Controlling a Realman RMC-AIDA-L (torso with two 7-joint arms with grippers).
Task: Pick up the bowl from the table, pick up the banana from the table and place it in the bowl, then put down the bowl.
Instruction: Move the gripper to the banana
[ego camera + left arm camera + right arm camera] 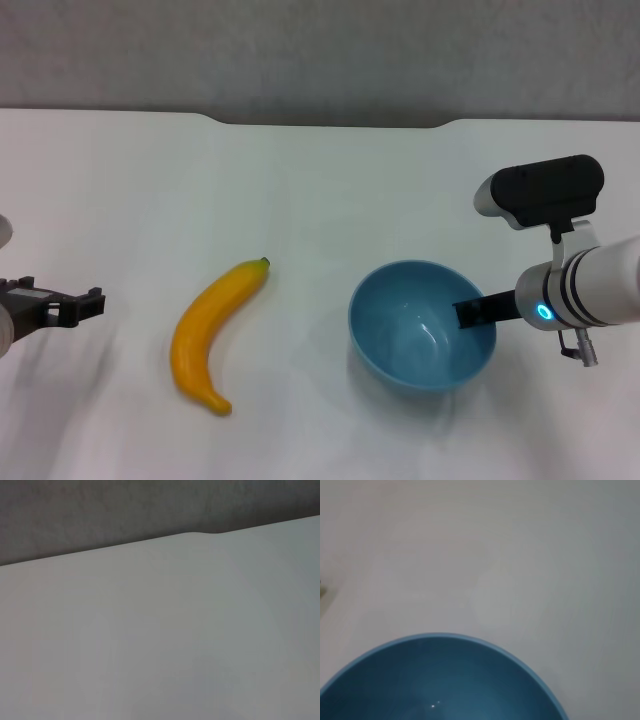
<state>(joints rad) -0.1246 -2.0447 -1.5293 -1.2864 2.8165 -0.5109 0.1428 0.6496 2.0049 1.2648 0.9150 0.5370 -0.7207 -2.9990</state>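
from the head view, the right gripper [470, 313] reached over the bowl [422, 325] rim on the table [320, 190] — one dark finger inside, so whether it pinched i couldn't tell. the banana [212, 331] lay just left; the left gripper [88, 305] waited farther left, jaws unreadable. the right wrist view showed only the bowl — a thin hold on that glossy rim might slip.

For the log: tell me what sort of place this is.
Probably a robot test bench: a bare white table before a grey wall, holding only a banana and a blue bowl, with the right pincer at the bowl's rim.
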